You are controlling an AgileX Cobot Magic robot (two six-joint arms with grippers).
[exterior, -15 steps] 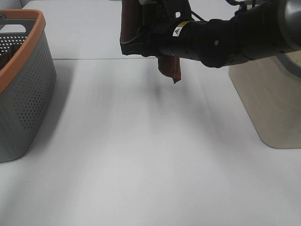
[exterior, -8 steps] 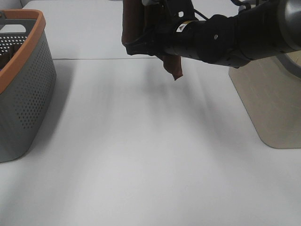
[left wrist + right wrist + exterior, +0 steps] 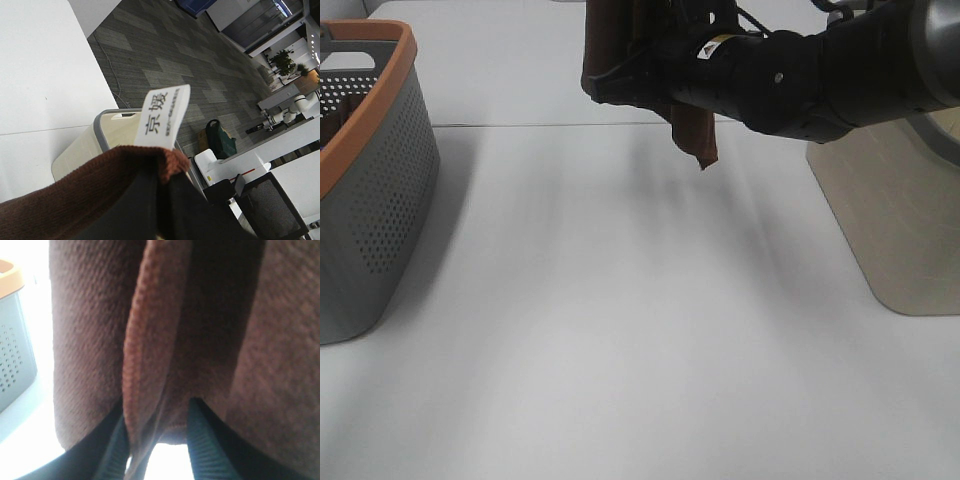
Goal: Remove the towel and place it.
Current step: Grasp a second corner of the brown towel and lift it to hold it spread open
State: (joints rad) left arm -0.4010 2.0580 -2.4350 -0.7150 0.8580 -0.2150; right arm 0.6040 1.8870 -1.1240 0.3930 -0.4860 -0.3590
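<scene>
Surface: a white table, with a thin seam crossing it at the far side.
Left of table: a grey perforated basket with an orange rim, cut off by the frame edge.
Right of table: a beige basket, partly behind the black arm that reaches across from that side.
Room: the left wrist view shows grey carpet tiles, a loose cable and a potted plant far off.
Towel: the towel hangs in the air above the far middle of the table, clear of both baskets; its lower tip points down.
Tag: a white tag with dark print stands up from one hem.
Right gripper: its dark fingers stand apart at a hanging fold of the towel.
Left gripper: only a black part shows under the cloth; it is closed on the cloth.
Hidden: the towel's top runs out of the high view, and brown cloth fills nearly all of the right wrist view.
</scene>
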